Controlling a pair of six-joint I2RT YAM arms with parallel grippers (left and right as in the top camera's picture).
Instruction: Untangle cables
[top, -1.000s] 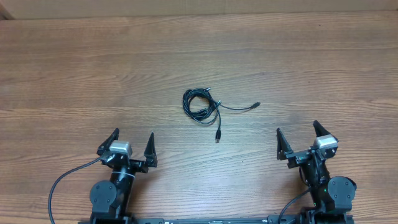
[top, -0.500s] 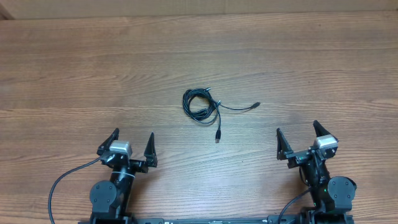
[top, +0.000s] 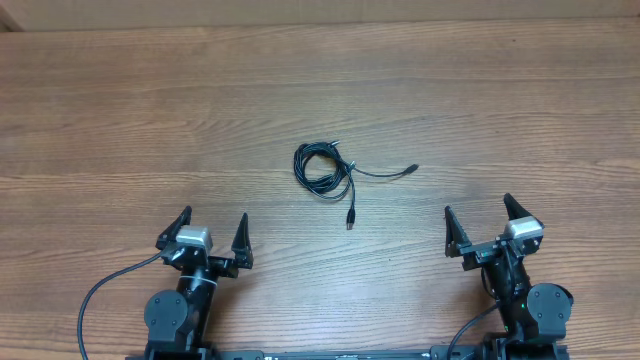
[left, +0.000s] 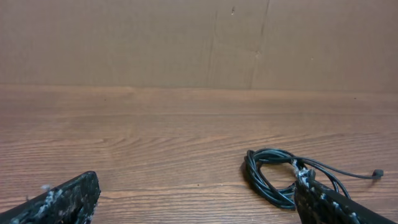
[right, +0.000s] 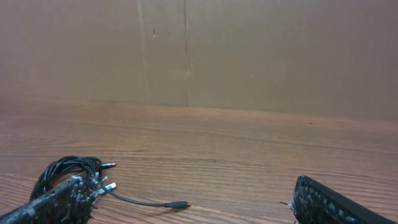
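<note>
On the wooden tabletop (top: 120, 100): coiled cables (top: 323, 167) lying ahead of two idle claws.
Left claw (top: 214, 215) and right claw (top: 478, 206) sit at the near edge, each with fingers spread wide and gripping nothing. The cables lie well apart from both, between their lines of reach and somewhat closer to the left claw. The bundle is a tight, roughly round coil with two loose tails. One tail runs toward the robot's side and ends in the near plug (top: 349, 222). The other runs toward the robot's right and ends in the far plug (top: 411, 169). How many cords make up the coil cannot be told.
</note>
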